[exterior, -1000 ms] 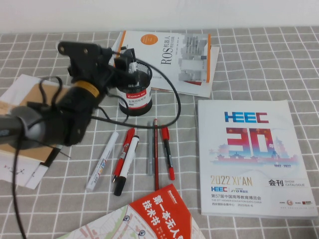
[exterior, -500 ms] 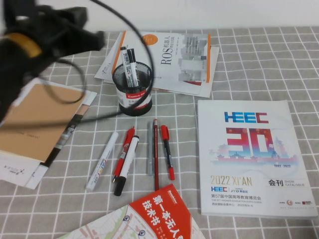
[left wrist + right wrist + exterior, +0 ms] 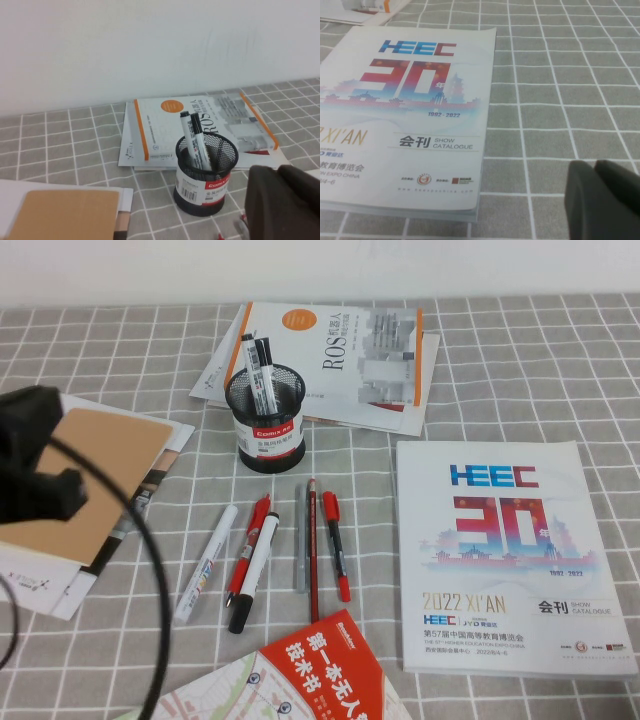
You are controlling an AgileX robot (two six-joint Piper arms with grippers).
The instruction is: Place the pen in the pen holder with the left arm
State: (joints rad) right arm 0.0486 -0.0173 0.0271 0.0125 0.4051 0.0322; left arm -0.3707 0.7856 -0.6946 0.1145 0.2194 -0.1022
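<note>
The pen (image 3: 256, 368), a white marker with a black cap, stands leaning in the pen holder (image 3: 266, 430), a black mesh cup with a red and white label. It also shows in the left wrist view (image 3: 196, 137) inside the pen holder (image 3: 205, 177), with a second black-capped tip beside it. The left arm (image 3: 32, 455) is a blurred black mass at the table's left edge, well clear of the cup. My left gripper (image 3: 276, 172) is shut and empty. My right gripper (image 3: 595, 167) is shut and empty above bare cloth, out of the high view.
A similar white marker (image 3: 254, 570), an all-white marker (image 3: 205, 562), red pens (image 3: 336, 545) and a grey pen lie in front of the cup. A ROS book (image 3: 340, 360) lies behind it, a HEEC catalogue (image 3: 505, 550) at right, a brown notebook (image 3: 105, 480) at left, a red booklet (image 3: 320, 670) in front.
The left arm has pulled back from over the pen holder, up and over to the table's left edge. The pen stays in the cup.
</note>
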